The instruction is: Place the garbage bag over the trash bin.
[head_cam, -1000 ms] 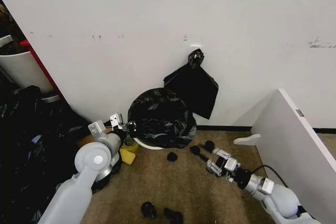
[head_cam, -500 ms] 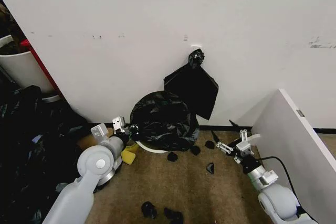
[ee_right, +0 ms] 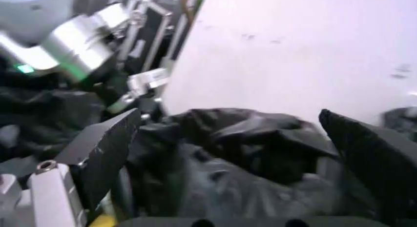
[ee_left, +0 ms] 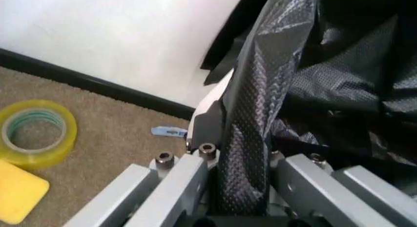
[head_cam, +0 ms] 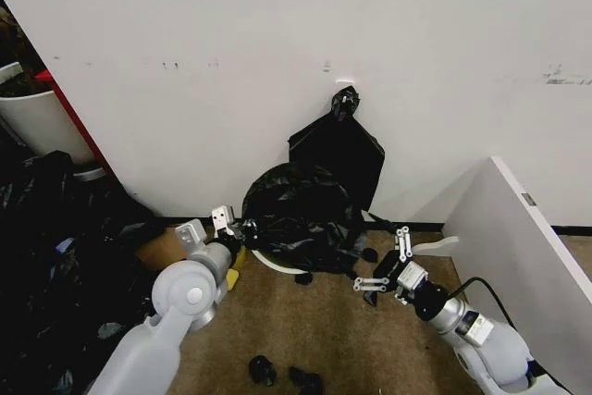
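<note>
The crinkled black garbage bag [head_cam: 301, 217] is draped over the trash bin, whose cream rim [head_cam: 277, 266] peeks out below the bag, on the carpet by the wall. My left gripper [head_cam: 229, 221] is at the bag's left side, shut on a strip of the bag [ee_left: 251, 114] that runs up between its fingers [ee_left: 176, 185]. My right gripper [head_cam: 384, 263] hovers at the bag's right side, open. In the right wrist view its two black fingers [ee_right: 104, 149] stand wide apart, with the bag [ee_right: 247, 163] ahead between them.
A flat black bag [head_cam: 339, 156] hangs on the wall behind the bin. A white panel [head_cam: 518, 247] stands at the right and a heap of black sacks [head_cam: 46, 256] at the left. A yellow tape roll [ee_left: 36, 134], a yellow pad [ee_left: 19, 197] and black scraps [head_cam: 277, 373] lie on the carpet.
The bag and bin have shifted to the right together with my left gripper. My right gripper swung out to the right, then back toward the bag's right side and has spread wide.
</note>
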Tool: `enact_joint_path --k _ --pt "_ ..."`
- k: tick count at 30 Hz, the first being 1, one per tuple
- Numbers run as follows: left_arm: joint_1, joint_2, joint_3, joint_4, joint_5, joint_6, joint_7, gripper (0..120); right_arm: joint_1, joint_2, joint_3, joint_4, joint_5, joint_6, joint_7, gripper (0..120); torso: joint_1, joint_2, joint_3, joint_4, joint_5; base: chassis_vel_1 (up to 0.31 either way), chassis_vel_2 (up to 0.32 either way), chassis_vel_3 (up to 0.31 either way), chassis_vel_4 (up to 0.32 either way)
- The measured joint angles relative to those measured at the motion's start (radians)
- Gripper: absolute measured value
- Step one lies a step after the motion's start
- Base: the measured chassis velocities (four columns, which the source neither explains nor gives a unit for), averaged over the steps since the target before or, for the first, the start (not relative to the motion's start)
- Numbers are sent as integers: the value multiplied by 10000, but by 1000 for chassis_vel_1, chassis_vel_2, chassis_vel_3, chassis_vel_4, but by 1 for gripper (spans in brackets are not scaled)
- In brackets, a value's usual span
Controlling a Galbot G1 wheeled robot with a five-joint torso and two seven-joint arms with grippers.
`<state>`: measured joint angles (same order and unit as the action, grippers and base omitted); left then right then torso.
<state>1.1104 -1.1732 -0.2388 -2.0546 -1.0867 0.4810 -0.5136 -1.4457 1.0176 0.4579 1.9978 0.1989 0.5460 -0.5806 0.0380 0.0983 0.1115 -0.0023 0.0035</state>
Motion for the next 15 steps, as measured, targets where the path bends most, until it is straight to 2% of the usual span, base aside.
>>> enact_joint_path --k 2,5,6,13,15 --pt "-21 -17 8 1 12 -6 0 1 12 -10 10 -26 -407 -11 -231 95 0 0 0 0 1 0 0 0 0" --pt "-49 -26 -17 -11 11 -15 1 1 49 7 170 -112 -1257 13 -567 84 0 0 0 0 0 0 0 0 0" --pt "-49 -26 -17 -11 11 -15 1 1 49 7 170 -112 -1257 13 -567 84 0 0 0 0 0 0 0 0 0" --pt "-120 -29 -41 5 7 -33 4 1 87 -33 199 -143 -1522 -21 -854 54 0 0 0 0 0 0 0 0 0" --pt "-151 -35 -35 15 8 -35 4 1 89 -34 199 -142 -1616 -21 -888 51 0 0 0 0 0 0 0 0 0"
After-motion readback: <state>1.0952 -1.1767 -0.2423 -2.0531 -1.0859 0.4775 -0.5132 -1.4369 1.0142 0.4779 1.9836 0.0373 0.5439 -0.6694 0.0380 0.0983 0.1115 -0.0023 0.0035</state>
